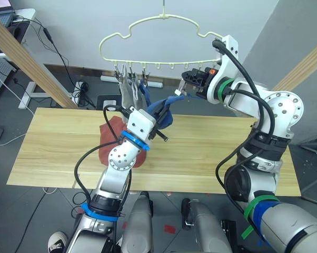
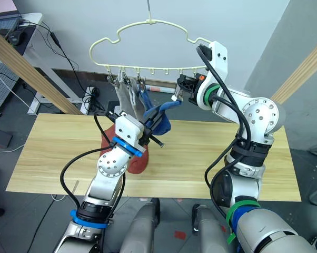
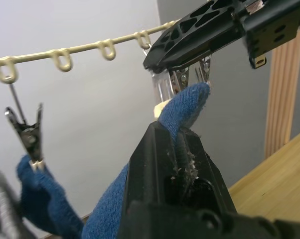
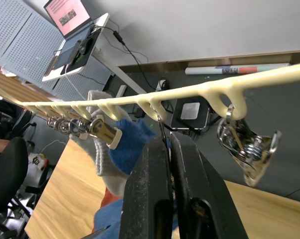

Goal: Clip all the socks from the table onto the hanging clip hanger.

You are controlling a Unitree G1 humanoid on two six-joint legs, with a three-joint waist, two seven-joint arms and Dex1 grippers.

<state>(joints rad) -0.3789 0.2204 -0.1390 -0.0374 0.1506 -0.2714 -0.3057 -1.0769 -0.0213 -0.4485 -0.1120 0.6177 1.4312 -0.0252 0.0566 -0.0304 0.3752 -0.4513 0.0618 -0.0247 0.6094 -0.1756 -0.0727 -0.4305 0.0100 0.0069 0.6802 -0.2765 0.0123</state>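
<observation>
Your left gripper [image 3: 182, 144] is clamped on the toe of a blue sock [image 3: 187, 102] and has it raised to a metal clip [image 3: 190, 79] at the top centre of the left wrist view, while your right gripper [image 4: 169, 144] is pinched shut on that clip's handles under the pale-yellow hanger [image 1: 148, 21]. The sock tip sits just at the clip's mouth, so if you release the clip before the fabric is between its teeth, it will likely bite only fuzz and the sock will drop. Pushing upward could also swing the hanger, which hangs from a single hook. Two grey socks [image 1: 128, 92] and another blue one [image 1: 146, 94] hang at the hanger's left end; red socks [image 1: 112, 138] wait on the table [image 1: 211, 153], left of centre.
</observation>
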